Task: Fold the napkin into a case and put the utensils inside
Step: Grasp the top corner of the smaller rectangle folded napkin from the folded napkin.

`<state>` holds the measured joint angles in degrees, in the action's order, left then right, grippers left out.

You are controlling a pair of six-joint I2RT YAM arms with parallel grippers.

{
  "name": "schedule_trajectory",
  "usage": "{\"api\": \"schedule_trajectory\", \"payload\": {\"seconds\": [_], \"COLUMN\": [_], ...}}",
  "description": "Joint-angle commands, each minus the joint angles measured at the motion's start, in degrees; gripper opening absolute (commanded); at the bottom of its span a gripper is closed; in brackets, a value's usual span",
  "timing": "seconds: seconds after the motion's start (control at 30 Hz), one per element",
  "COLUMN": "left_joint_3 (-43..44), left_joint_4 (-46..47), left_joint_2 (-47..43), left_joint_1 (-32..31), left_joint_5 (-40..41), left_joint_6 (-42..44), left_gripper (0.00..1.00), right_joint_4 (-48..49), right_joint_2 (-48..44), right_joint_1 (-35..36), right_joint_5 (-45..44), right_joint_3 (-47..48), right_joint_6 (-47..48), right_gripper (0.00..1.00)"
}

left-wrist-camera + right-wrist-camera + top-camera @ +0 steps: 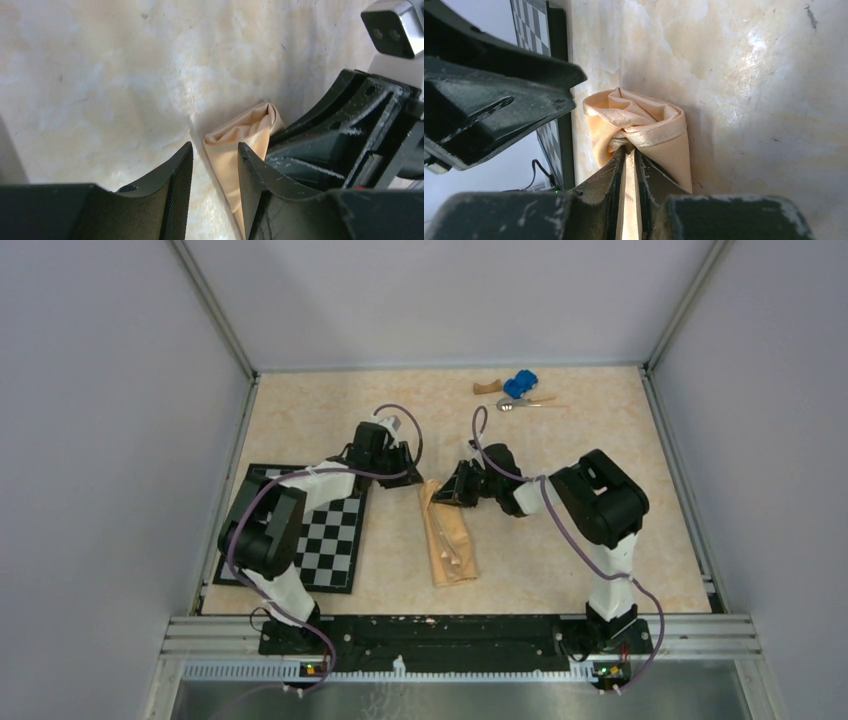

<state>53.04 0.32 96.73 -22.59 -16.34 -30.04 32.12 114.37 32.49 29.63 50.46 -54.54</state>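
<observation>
From above, we see the case (452,540) lying as a long peach strip on the table (570,520), just right of the mat (328,535) and between the two arms. Both claws meet at its far end: the left claw (413,478) comes in from the mat side and the right claw (448,488) from the other. At this range we cannot tell how either pair of jaws stands. The spoon (515,403) lies well apart at the far edge, beside the car (520,383) and the block (487,388).

The left wrist view brings us low over the table. The left claw (216,147) is released, its jaws standing apart with bare table showing between them. The bunched end of the case (247,132) sits just past the fingertips, running back against the finger (252,175) on the view's right. The right claw (350,135) presses in close behind the cloth. This view hides where that claw meets the cloth.

The right wrist view shows it. The right claw (629,150) is clenched on the case (644,122), its jaws nearly together with a gathered fold pinched at the tips, so the cloth's end puckers into ridges. The left claw (499,95) looms on the left, close to the cloth. Behind it runs a sliver of the mat (530,25).
</observation>
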Motion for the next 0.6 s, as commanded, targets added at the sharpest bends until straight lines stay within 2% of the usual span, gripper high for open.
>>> {"api": "schedule_trajectory", "payload": {"seconds": [0.0, 0.2, 0.33, 0.43, 0.57], "left_joint_3": [4.5, 4.5, -0.4, -2.4, -3.8], "left_joint_4": [1.5, 3.7, 6.0, 3.3, 1.0], "left_joint_2": [5.0, 8.2, 3.3, -1.9, -7.1], "left_joint_1": [-0.7, -5.3, -6.7, -6.2, -5.3], "left_joint_5": [-2.7, -2.6, -1.2, 2.4, 3.8], "left_joint_6": [1.5, -1.1, -4.6, -3.5, -2.6], "left_gripper": [0.45, 0.41, 0.39, 0.4, 0.51], "right_joint_4": [1.4, 2.3, 2.4, 0.5, 2.5], "right_joint_2": [0.0, 3.4, 3.3, 1.0, -2.4], "right_joint_1": [-0.5, 1.0, 1.5, 0.3, -1.0], "right_joint_5": [0.0, -1.7, -3.1, -2.6, 1.3], "right_joint_3": [1.0, 6.1, 6.7, 4.5, 0.3], "right_joint_6": [1.3, -3.2, -5.1, -3.5, -3.6], "right_gripper": [0.11, 0.05, 0.06, 0.14, 0.23]}}
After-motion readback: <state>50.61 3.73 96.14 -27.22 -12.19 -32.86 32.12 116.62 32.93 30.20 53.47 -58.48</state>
